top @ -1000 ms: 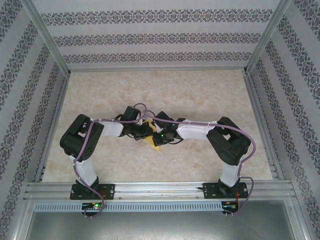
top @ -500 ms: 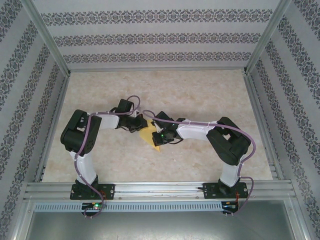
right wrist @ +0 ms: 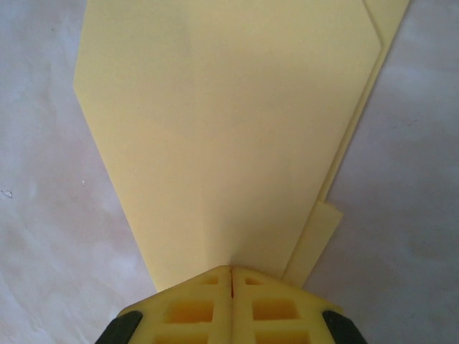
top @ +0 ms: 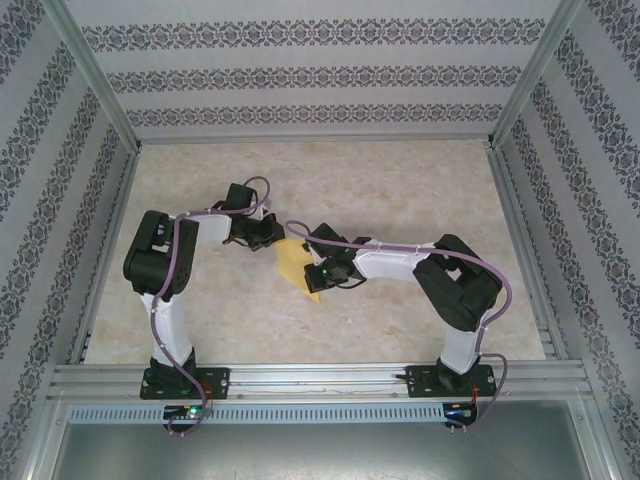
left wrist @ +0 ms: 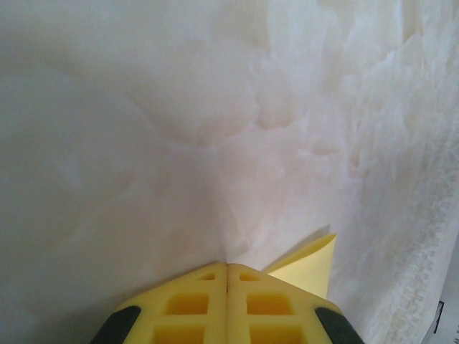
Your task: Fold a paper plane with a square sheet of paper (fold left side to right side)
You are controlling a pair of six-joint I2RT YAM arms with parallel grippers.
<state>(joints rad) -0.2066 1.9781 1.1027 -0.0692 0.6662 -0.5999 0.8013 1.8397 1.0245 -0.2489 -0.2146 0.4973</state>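
The part-folded paper sheet (right wrist: 229, 129) lies flat beneath the right gripper (right wrist: 231, 281), whose clenched tips appear to pin its narrow end, while the left gripper (left wrist: 227, 276), clenched empty, sits just across from the right gripper, so the crease likely needs firm downward pressure without dragging.

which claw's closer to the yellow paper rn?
Right. The right claw, shut, has its tips on the folded paper; the left claw, shut, sits just beside one corner.

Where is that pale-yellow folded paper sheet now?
Top view: the pale-yellow folded paper lies mid-table, under the shut right gripper, with the left gripper by its far-left corner.
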